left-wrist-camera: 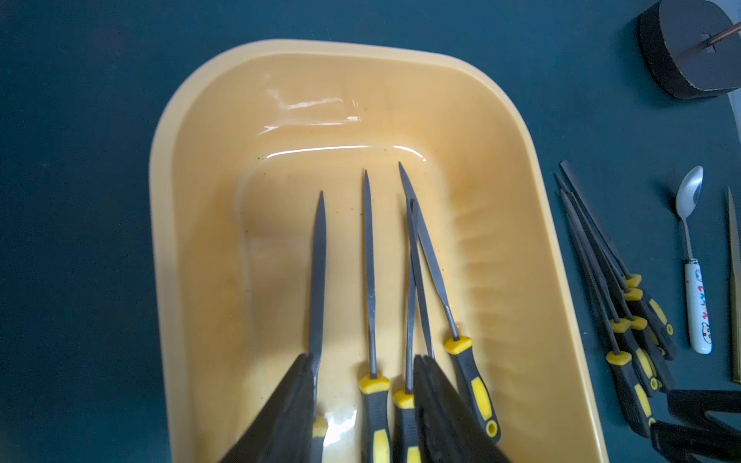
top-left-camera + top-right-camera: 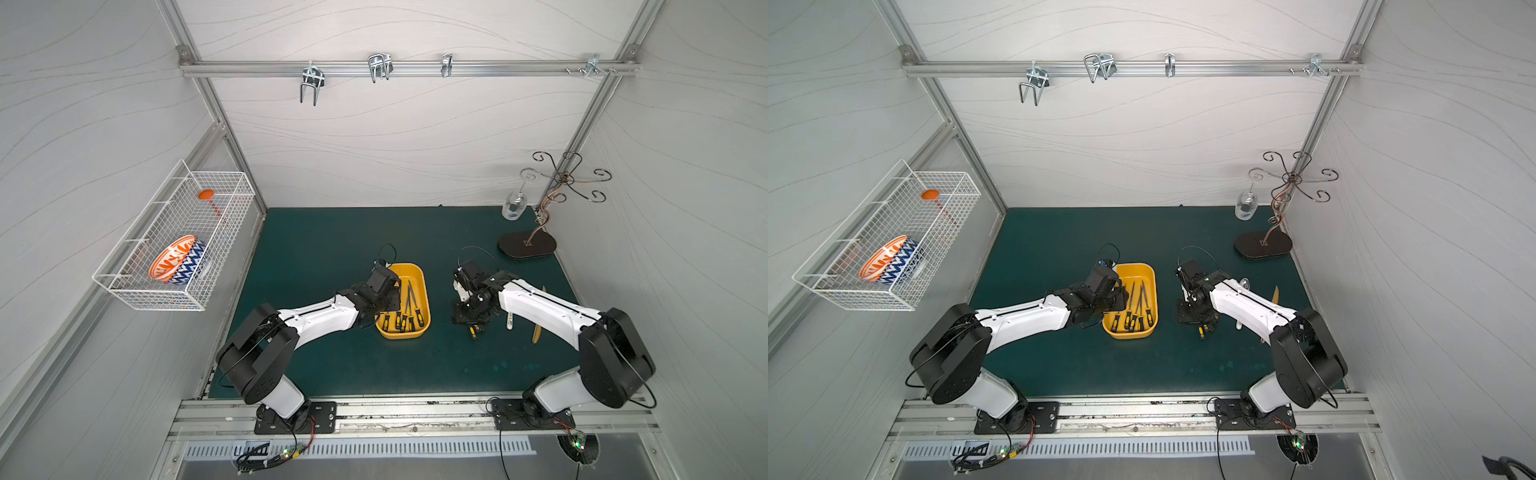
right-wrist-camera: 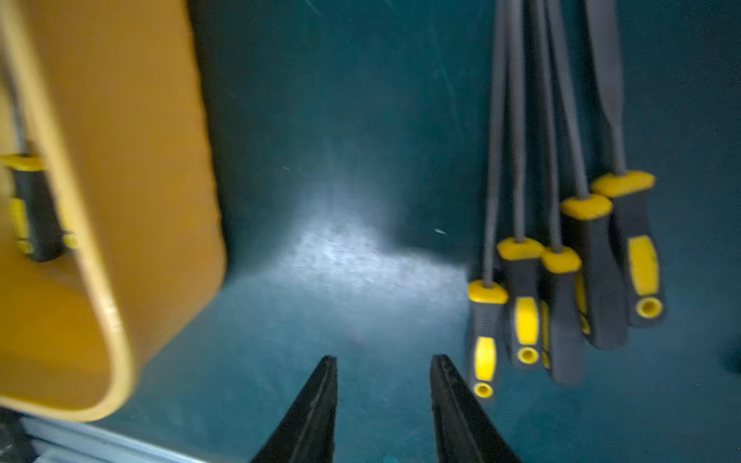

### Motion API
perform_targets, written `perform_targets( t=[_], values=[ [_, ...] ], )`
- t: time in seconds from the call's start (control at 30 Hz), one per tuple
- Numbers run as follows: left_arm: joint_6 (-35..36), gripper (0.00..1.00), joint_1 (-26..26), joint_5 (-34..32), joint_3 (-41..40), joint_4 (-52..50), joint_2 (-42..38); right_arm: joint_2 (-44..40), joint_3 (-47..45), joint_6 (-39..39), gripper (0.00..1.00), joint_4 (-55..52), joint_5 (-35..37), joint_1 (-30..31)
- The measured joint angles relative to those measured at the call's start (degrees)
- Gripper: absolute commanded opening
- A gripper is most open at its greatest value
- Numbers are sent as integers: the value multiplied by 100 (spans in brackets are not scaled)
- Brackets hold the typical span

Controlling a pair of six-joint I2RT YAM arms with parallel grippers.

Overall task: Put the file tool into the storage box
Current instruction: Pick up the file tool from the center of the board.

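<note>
Roughly half done: I count five files point(image 1: 369, 280) in the storage box point(image 1: 188, 248), five loose files point(image 3: 521, 312) on the mat point(image 3: 320, 180). Over the box, left gripper point(image 1: 363, 360) gapes empty; right gripper point(image 3: 383, 360), jaws apart and empty, sits beside the pile.

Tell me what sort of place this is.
Probably a robot test cell, not a workshop: white panel walls on an aluminium frame, a left arm and right arm bolted to a front rail, and staged props like the storage box of files.

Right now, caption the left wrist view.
Left fingers open over the storage box, several files inside, more files beside it.
</note>
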Motion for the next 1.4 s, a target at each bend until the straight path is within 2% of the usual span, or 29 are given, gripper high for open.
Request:
perform_targets(
  t=[0.47,0.87,1.0,1.23,1.4],
  values=[
    [-50,46,0,2,-4,61,-7,208,-262,28,43,-107,437,-48],
    [-68,47,0,2,-9,59,-37,474,-393,26,38,-55,334,-109],
    [-72,47,0,2,-9,61,-52,540,-413,26,29,-13,258,-109],
    [-111,61,0,98,-66,160,-107,540,-413,26,4,-9,256,-122],
    [-114,71,0,254,-166,361,-201,328,-494,2,0,313,-256,-116]
  ],
)
